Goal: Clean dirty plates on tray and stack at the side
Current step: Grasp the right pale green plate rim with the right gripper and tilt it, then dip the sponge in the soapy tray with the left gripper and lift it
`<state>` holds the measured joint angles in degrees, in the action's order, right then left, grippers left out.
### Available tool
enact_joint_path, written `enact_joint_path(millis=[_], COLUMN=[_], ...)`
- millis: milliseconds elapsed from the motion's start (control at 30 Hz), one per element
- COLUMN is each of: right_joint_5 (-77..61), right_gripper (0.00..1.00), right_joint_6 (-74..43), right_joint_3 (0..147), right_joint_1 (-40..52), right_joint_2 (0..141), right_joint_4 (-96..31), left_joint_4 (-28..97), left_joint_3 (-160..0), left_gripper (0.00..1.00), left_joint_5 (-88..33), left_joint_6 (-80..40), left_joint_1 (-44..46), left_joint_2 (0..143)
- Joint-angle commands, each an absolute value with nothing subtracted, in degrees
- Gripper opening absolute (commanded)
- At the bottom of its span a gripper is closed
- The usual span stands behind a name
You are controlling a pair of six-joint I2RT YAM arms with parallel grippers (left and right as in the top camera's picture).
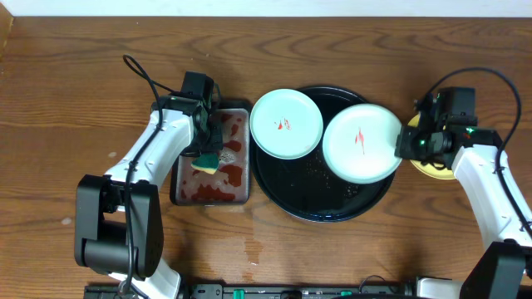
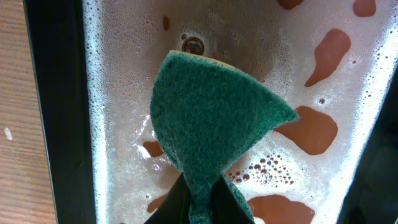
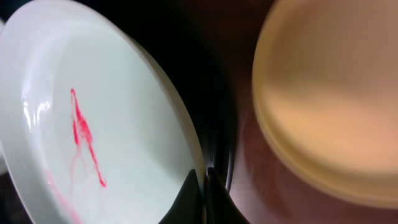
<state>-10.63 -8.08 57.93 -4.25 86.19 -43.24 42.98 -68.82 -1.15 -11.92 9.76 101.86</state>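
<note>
Sponge clenched in my left pincer over the pan — my right pincer grasps the mint plate on the tray, centre-right; yellow plate on the table, far right.

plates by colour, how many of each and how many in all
mint-blue plates: 2
yellow plate: 1
total: 3

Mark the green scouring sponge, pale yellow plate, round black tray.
green scouring sponge (image 2: 211, 124): left wrist view, green face.
pale yellow plate (image 3: 336, 106): right wrist view, centre.
round black tray (image 1: 312, 187): overhead view, bare floor.
</note>
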Motion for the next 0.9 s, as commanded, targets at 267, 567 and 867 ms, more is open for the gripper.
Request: enact_joint_path(millis=[267,567,867], right_joint_5=[-13.96,-13.74,-13.54], right_gripper=[0.01,0.01,0.01], right_joint_6=[-8.08,-8.62,-9.19], right_joint_3=[58.28,58.28,58.28], right_joint_1=[0.47,2.42,3.09], right_joint_2=[88.12,88.44,88.58], right_joint_4=[-50.11,-50.13,-50.17], left_joint_4=[39.94,37.74,34.39], left_joint_3=[-68.47,-66.17,-63.11], left_gripper=[0.07,0.08,0.07], left_joint_5=[-0.91,-1.56,-3.44], left_joint_6=[-11.68,-16.62,-16.6], left_joint_1=[9.54,9.56,9.56], left_joint_2=[95.98,101.36,107.48])
